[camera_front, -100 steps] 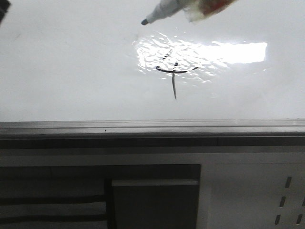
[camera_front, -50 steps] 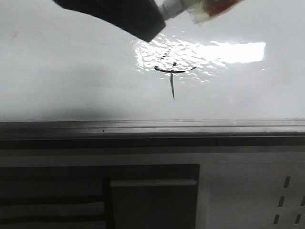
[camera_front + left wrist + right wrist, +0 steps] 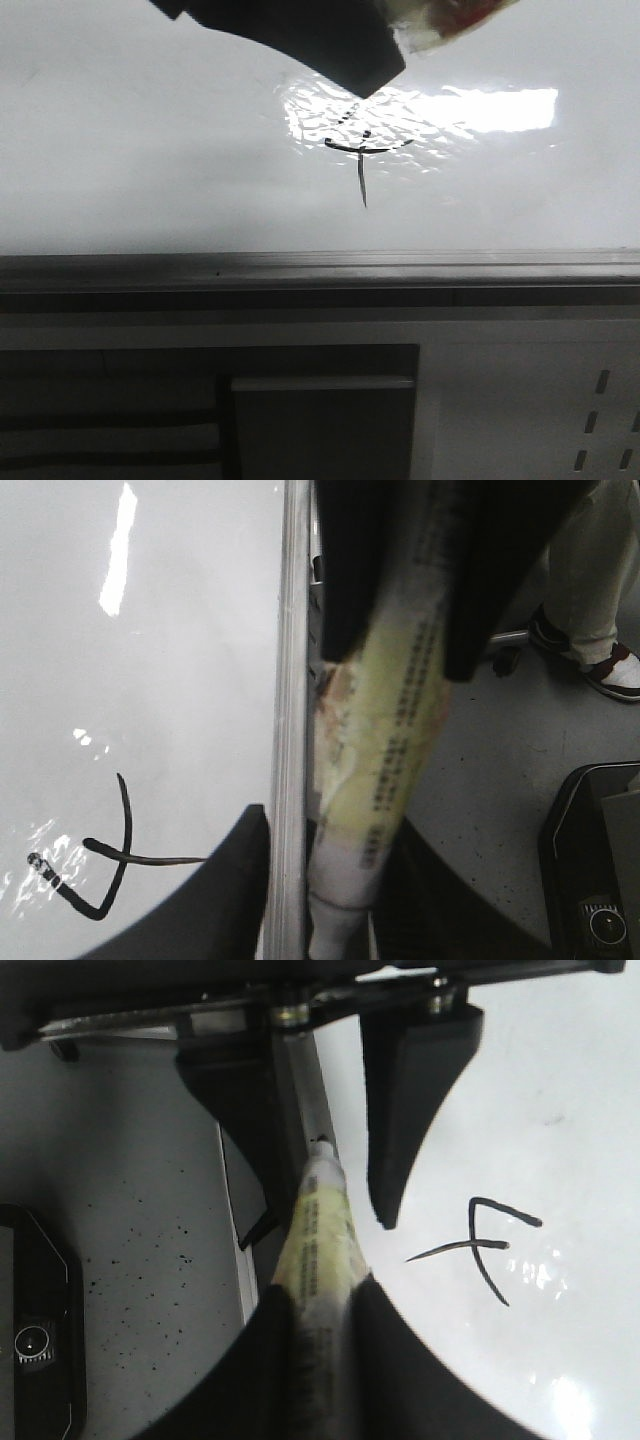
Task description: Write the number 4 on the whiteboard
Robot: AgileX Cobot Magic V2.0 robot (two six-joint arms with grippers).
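Observation:
The whiteboard [image 3: 150, 150] lies flat and glossy, with the number 4 [image 3: 362, 150] drawn in thin black strokes by the bright reflection. It also shows in the left wrist view [image 3: 110, 850] and the right wrist view [image 3: 485, 1245]. My right gripper [image 3: 322, 1290] is shut on a yellow-labelled marker [image 3: 320, 1230], held above the board's edge rail. My left gripper [image 3: 330, 825] is open, its fingers [image 3: 410, 1110] straddling the marker's tip end [image 3: 322, 1147] without closing on it. In the front view a dark left finger [image 3: 320, 40] hides the marker tip.
A grey metal rail [image 3: 300, 265] runs along the board's near edge. Below it are a white perforated panel [image 3: 600, 400] and a dark recess [image 3: 320, 420]. Beside the board are grey floor, a person's shoe [image 3: 615, 670] and a black device [image 3: 600, 860].
My left gripper has come in from the left over the board and now covers the marker tip. The marker and the figure have stayed in place.

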